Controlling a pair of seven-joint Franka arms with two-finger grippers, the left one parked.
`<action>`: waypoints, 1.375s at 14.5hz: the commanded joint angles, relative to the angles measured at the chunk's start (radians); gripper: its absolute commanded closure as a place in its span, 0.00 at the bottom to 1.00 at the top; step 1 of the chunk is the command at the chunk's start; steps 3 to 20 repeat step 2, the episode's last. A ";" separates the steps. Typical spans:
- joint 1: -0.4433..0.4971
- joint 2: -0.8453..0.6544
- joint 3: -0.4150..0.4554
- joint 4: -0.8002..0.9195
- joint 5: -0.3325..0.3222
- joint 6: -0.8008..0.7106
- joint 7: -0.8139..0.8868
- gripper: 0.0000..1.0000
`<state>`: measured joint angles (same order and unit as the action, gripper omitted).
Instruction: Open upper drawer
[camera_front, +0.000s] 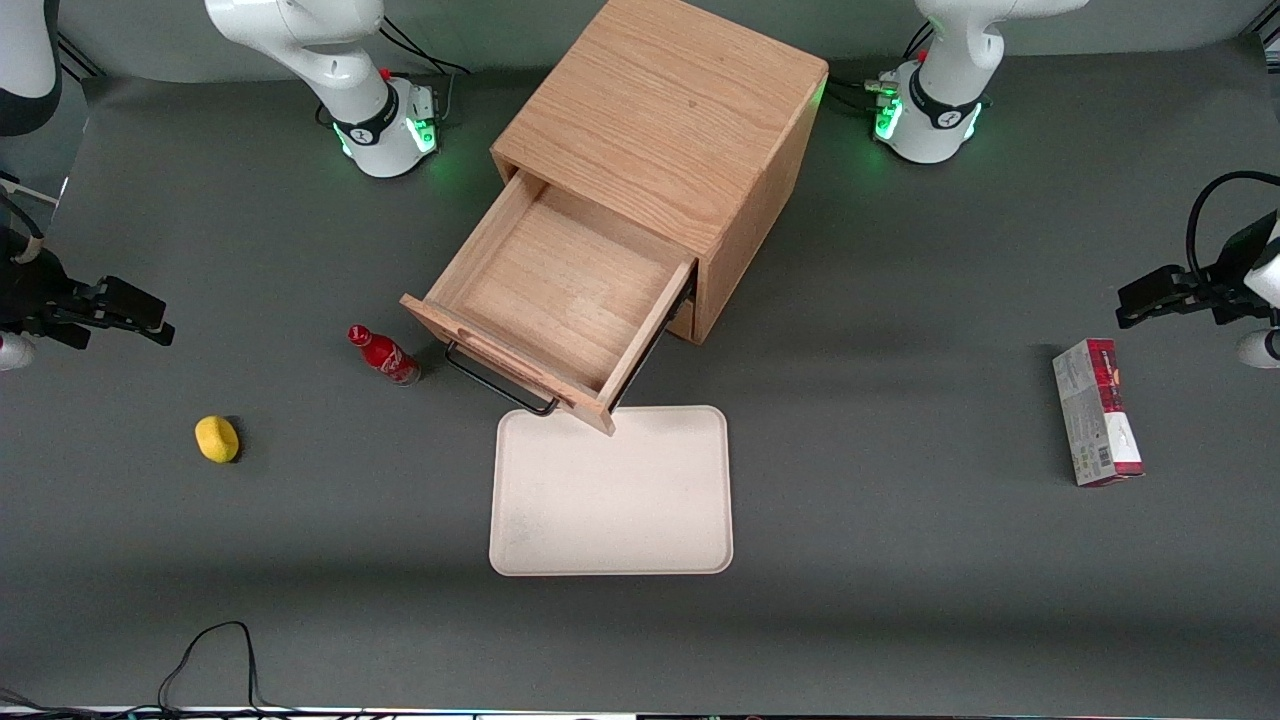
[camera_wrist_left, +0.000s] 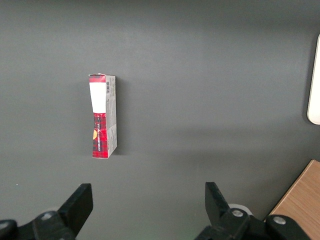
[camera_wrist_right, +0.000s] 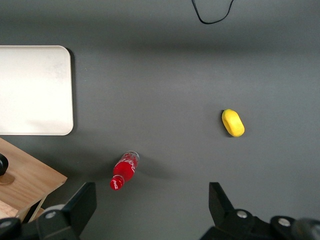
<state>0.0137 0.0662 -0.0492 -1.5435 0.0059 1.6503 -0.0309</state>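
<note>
Upper drawer (camera_front: 560, 300), light oak with a wide shallow wooden tray, stands pulled far out of the light-oak cube cabinet (camera_front: 665, 120) at the middle of the dark grey table (camera_front: 900, 560). Its tray is bare wood, nothing in it. The black wire bar handle (camera_front: 497, 385) runs along the drawer front, on the side facing the front camera and angled toward the working arm's end. The near corner of the drawer front overhangs the rim of the flat cream rectangular tray (camera_front: 612, 492).

Right arm's end effector (camera_front: 120, 312): hangs at the working arm's end of the table, well apart from the drawer, holding nothing. In the right wrist view the end effector (camera_wrist_right: 152, 210) has its two black fingers spread wide, with bare table between them.

Key relation: the drawer lies sideways from the end effector, toward the table's middle. The handle's long axis runs obliquely across the table, not square to the table edge. The working arm is nearer the handle end than the parked arm.

Between end effector and drawer: a small red bottle (camera_front: 384, 356) standing upright just beside the handle, and a yellow oval object (camera_front: 217, 438) nearer the front camera.

Judgement: the drawer looks fully open, so the task appears done. Any return to the handle would have to skirt the bottle.
</note>
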 joint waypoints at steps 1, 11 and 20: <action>0.002 -0.011 -0.001 0.000 -0.012 -0.004 0.025 0.00; 0.000 -0.011 -0.001 0.000 -0.012 -0.004 0.026 0.00; 0.000 -0.011 -0.001 0.000 -0.012 -0.004 0.026 0.00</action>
